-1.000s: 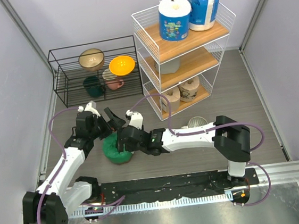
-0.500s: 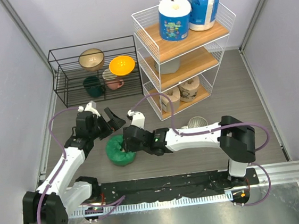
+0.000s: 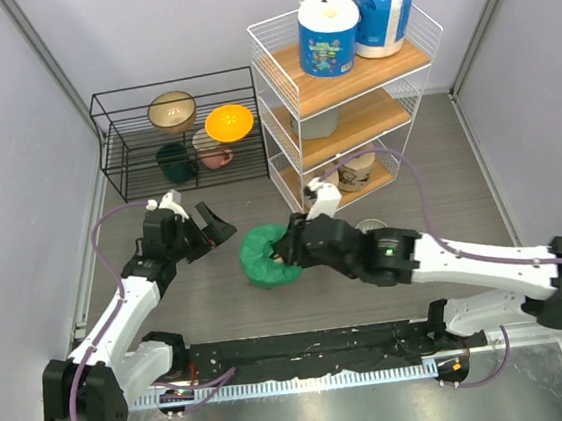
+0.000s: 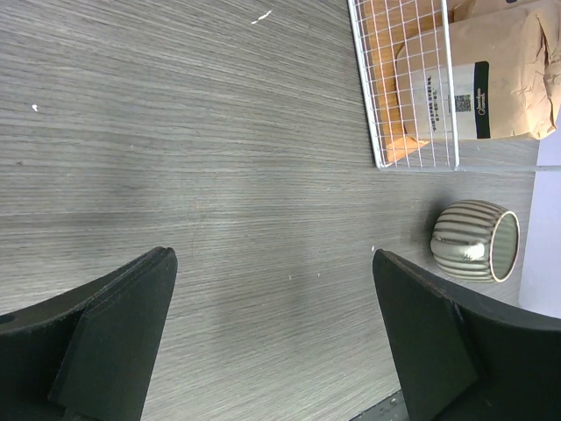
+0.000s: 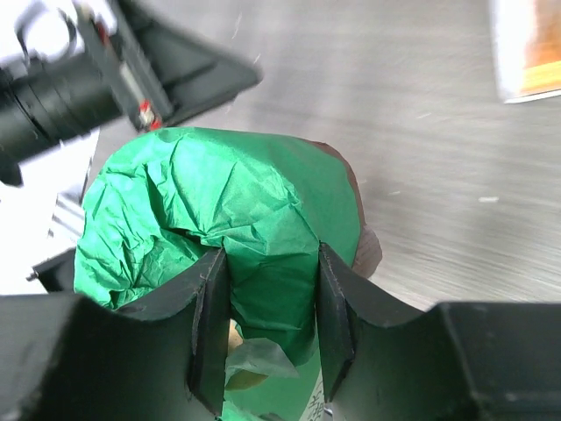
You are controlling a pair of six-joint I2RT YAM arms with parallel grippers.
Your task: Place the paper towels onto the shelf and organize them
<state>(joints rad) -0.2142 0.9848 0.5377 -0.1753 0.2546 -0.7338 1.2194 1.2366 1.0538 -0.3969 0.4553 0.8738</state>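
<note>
Right tool (image 5: pixel 273 326) clamped on green roll (image 3: pixel 262 259). Shelf (image 3: pixel 348 83) lies toward upper right of frame (right arm nearer). Left tool (image 4: pixel 272 338) apart, empty.

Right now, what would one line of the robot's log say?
right gripper: shut on green roll | left gripper: open, empty | shelf: green roll not yet placed
</note>
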